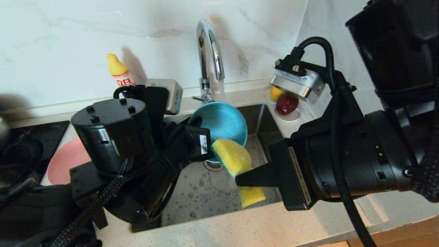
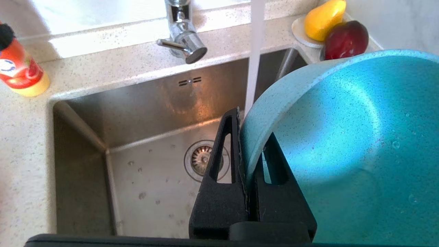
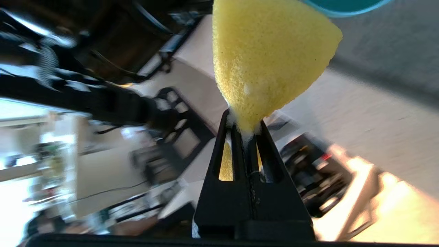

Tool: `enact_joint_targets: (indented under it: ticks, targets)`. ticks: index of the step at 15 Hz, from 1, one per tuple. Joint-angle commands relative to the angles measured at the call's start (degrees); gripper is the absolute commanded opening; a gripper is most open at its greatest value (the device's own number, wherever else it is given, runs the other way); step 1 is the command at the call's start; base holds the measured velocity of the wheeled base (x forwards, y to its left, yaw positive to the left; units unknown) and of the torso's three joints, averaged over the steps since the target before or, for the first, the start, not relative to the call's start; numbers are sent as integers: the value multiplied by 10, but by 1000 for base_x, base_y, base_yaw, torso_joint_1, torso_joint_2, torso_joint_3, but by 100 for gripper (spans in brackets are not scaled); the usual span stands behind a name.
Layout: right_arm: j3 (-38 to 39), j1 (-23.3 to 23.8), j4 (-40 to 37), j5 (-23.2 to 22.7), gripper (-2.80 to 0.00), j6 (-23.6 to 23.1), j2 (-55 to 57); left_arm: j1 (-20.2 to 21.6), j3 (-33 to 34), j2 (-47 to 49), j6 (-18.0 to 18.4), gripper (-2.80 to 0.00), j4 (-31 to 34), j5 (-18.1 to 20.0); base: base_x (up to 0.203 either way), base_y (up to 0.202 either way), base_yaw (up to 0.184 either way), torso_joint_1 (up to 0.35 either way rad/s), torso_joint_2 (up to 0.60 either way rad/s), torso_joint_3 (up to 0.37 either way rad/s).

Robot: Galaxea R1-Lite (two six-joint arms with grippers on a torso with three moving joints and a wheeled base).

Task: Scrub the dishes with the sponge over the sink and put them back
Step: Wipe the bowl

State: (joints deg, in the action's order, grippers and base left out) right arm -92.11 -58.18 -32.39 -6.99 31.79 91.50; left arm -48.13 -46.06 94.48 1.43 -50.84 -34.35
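- Showing water streaming from the tall chrome arched tap (image 2: 181, 37), head and left wrist views only.
- Left claw (image 2: 252, 147) pinching the teal straight-sided bowl's (image 2: 343, 137) rim over the square steel sink (image 2: 147, 103).
- Right claw (image 3: 245, 133) squeezing the yellow sponge (image 3: 267, 58).

The right hand (image 3: 247, 132) has two black fingers (image 3: 223, 154), and they are pinched tight on the yellow sponge (image 3: 267, 58). The sponge is thin where the fingers squeeze it and gets wide and round farther out — a bit like a fan. Little white bubbles of foam sit on it right by the fingertips. Some yellow shows through the long holes in the fingers too. At the very edge, past the sponge, there is a bit of the teal bowl (image 3: 343, 8) — only its rim can be seen. It is near the sponge's wide end, but I cannot tell if they touch. Behind it all, things look blurry and tilted.
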Motion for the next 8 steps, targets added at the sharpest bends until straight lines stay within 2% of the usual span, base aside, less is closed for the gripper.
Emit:
enact_joint_targets:
  ticks: [1, 5, 8]
  targets:
    - [-24, 22, -12, -30, -280, 27, 33, -7, 2, 22, 0, -280, -27, -4, 0, 0, 0, 0, 0, 0]
    - [-54, 68, -15, -60, -280, 65, 61, -9, 18, 50, 16, -280, -94, -10, 0, 0, 0, 0, 0, 0]
    - [-59, 92, -15, -72, -280, 70, 67, -9, 19, 50, 18, -280, -109, -10, 0, 0, 0, 0, 0, 0]
